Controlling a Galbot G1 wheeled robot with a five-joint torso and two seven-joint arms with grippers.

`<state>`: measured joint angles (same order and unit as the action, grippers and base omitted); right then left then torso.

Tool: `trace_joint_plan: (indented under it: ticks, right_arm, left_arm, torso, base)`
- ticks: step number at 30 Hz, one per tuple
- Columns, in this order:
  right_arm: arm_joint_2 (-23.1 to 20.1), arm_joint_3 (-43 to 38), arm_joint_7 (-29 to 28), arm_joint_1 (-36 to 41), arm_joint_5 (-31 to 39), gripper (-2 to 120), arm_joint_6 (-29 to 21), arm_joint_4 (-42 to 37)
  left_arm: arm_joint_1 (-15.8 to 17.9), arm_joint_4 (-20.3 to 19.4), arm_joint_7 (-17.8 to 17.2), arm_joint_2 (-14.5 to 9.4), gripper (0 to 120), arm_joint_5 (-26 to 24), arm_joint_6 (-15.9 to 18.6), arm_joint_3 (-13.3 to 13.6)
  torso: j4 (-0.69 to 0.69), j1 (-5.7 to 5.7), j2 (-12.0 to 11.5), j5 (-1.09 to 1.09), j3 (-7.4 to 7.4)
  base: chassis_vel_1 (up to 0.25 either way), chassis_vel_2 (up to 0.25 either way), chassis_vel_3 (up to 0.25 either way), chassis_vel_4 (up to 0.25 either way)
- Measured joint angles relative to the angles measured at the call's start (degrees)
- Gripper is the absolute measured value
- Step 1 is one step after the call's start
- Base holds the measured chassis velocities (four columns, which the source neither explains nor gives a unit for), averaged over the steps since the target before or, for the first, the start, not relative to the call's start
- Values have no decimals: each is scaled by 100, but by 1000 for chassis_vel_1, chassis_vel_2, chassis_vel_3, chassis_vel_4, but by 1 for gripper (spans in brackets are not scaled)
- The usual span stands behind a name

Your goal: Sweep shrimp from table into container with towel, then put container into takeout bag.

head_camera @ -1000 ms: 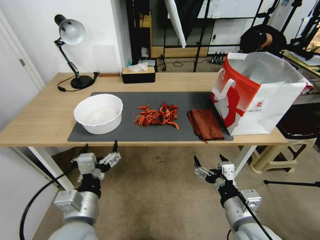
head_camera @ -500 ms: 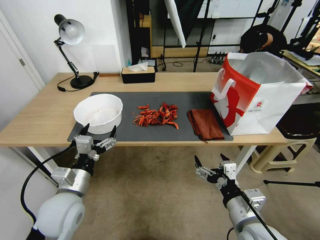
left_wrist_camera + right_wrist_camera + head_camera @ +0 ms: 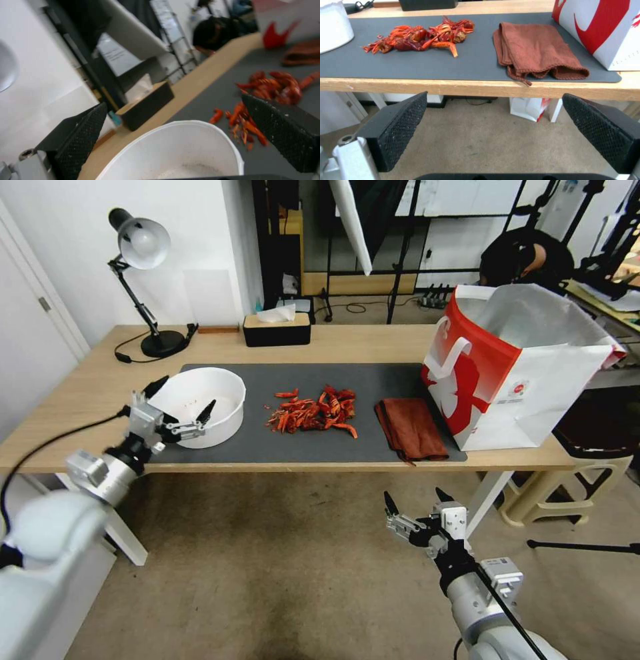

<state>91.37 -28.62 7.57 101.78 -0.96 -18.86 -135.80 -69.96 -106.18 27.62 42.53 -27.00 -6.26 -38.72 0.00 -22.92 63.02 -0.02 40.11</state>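
On the dark mat [image 3: 373, 377] of the wooden table [image 3: 80, 400] stands the white container [image 3: 223, 420], with a pile of red shrimp [image 3: 313, 413] to its right. Right of the pile lies the folded rust-brown towel [image 3: 410, 428], and beyond it stands the red-and-white takeout bag [image 3: 513, 373]. My left gripper [image 3: 183, 397] is open above the container's near-left rim. The left wrist view shows the container [image 3: 186, 150] between the fingers and the shrimp [image 3: 273, 87] beyond. My right gripper [image 3: 414, 499] is held open in front of the table's front edge, facing the towel [image 3: 536, 50] and shrimp [image 3: 420, 36].
A desk lamp [image 3: 143, 247] stands at the back left and a black tissue box [image 3: 277, 330] at the back middle. A plastic stool [image 3: 567, 480] sits beside the table's right end. A white table leg [image 3: 490, 493] is close to the right gripper.
My left arm has swung up and to the left from in front of the table edge, and its open gripper is now above the container's rim. The right gripper has barely moved.
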Motion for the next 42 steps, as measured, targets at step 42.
trace_joint_plan:
  ticks: [42]
  right_arm:
    - [31,112,61,54,-456,100,137,189]
  left_arm:
    - [3104,2039,4267,-1051,100,2949,-1467,1681]
  torso:
    - [0,1,0,2,-1]
  base:
    - [0,0,0,0]
